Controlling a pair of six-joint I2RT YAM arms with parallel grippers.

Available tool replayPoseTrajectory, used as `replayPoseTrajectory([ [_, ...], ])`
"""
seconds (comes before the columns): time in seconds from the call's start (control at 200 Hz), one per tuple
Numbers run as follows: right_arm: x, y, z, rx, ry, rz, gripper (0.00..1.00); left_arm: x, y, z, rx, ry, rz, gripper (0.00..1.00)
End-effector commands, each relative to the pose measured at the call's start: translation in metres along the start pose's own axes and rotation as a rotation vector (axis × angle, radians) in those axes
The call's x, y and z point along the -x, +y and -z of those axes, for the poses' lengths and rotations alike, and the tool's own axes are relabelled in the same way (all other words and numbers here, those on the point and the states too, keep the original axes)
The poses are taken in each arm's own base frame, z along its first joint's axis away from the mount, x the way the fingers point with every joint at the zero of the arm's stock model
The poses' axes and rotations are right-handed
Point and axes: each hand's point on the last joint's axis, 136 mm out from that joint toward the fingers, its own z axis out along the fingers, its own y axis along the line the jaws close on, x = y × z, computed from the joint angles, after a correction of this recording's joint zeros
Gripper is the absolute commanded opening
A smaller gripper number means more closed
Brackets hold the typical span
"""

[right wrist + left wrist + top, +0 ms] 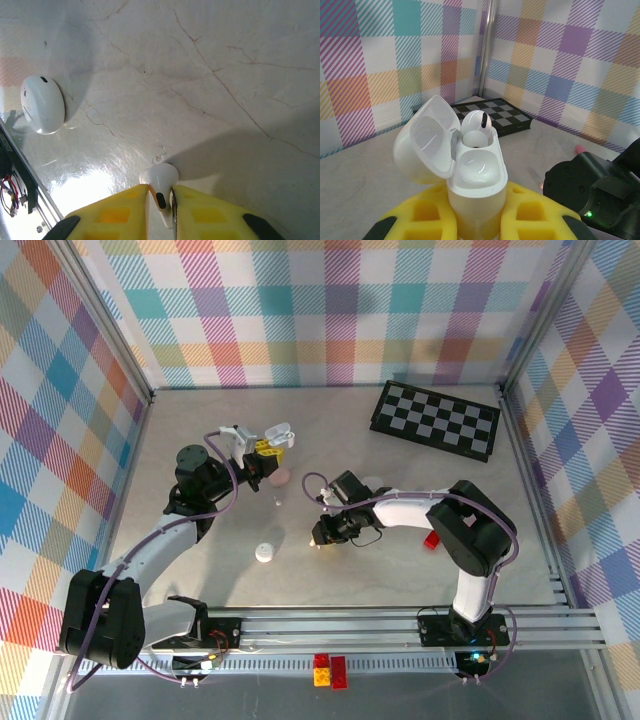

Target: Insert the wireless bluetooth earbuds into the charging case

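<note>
My left gripper (475,212) is shut on the white charging case (476,197) and holds it upright off the table, lid swung open to the left. One white earbud (475,130) sits in the far socket; the near socket (478,169) is bare. In the top view the case (279,432) hangs at the table's back left in my left gripper (262,448). My right gripper (160,200) is shut on a second white earbud (161,181), pinching its stem, with the bud's head touching the table. From above, the right gripper (320,536) is low at mid-table.
A closed white pebble-like case (43,104) lies left of the right gripper, also visible from above (264,552). A pale pink object (281,476) lies under the left arm's wrist. A red block (431,540) sits by the right arm. A chessboard (435,418) lies at back right.
</note>
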Motion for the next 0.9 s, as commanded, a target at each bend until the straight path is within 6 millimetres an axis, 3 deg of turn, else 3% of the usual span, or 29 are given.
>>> replayPoseTrajectory([
  [0.0, 0.0, 0.0, 0.001, -0.023, 0.011, 0.009, 0.17, 0.009, -0.002, 0.004, -0.009, -0.024, -0.03, 0.0],
  [0.415, -0.001, -0.018, 0.048, -0.21, -0.102, 0.028, 0.19, 0.005, -0.001, 0.004, -0.006, -0.014, -0.037, 0.0],
  [0.55, -0.001, -0.006, 0.04, -0.133, -0.071, 0.048, 0.31, 0.005, -0.001, 0.003, -0.008, -0.018, -0.037, 0.0],
  [0.71, 0.003, 0.01, 0.023, -0.065, -0.037, 0.066, 0.32, 0.006, -0.001, 0.004, -0.003, -0.025, -0.037, 0.0],
  [0.895, 0.003, 0.008, 0.005, -0.049, -0.017, 0.053, 0.31, 0.004, -0.001, 0.007, 0.005, -0.02, -0.038, 0.0],
])
